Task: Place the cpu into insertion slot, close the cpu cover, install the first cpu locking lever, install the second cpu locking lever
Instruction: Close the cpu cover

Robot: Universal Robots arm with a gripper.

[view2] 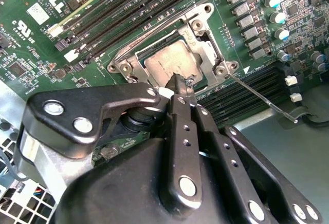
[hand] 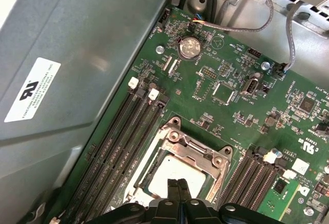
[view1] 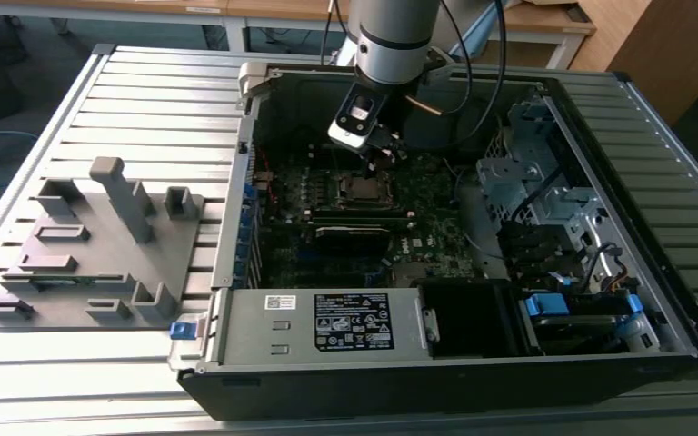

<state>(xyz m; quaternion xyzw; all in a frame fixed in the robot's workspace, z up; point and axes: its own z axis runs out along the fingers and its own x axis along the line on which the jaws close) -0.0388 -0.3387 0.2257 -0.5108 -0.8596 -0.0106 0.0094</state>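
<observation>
While poised inside the open computer case (view1: 471, 300), above the motherboard (hand: 221, 59), hangs with gripper (hand: 178, 184) pinched narrow, holding nothing, tips right over lowered cpu cover (view2: 208, 47), insertion slot (hand: 144, 179) and cpu (hand: 167, 172) seated within, probably for pressing down. Blocks the cover's near edge. Leaves thin locking lever (view2: 262, 98) jutting free, latch state unclear.

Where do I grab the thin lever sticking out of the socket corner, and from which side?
Probably its hooked free end, from above, pinching across the wire: the lever juts out over the memory slots, while the other end is pinned at the cover.
</observation>
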